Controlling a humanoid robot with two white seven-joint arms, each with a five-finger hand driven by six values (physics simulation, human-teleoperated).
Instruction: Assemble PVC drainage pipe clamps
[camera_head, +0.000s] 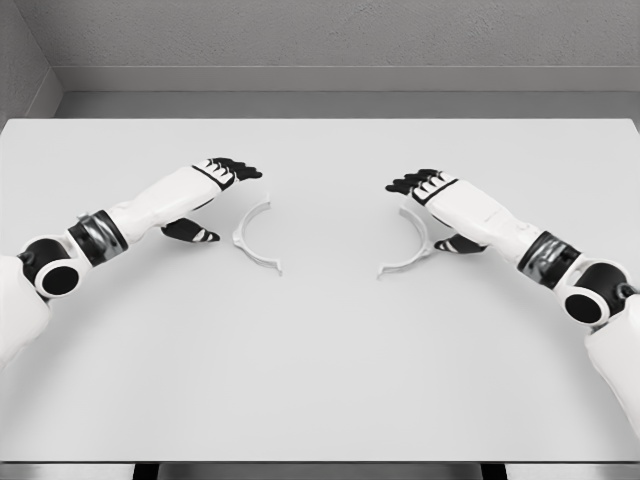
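Two white half-ring clamp pieces lie flat on the table (320, 360). The left clamp half (248, 237) curves open toward the right; the right clamp half (416, 246) curves open toward the left. My left hand (212, 200) hovers just left of the left piece, fingers spread above it and thumb low beside it, holding nothing. My right hand (432, 208) mirrors this just right of the right piece, fingers extended over its upper end, thumb low, grasping nothing.
The white table's far edge (320, 120) meets a grey floor strip and a back wall. A gap of about a hand's width separates the two clamp halves.
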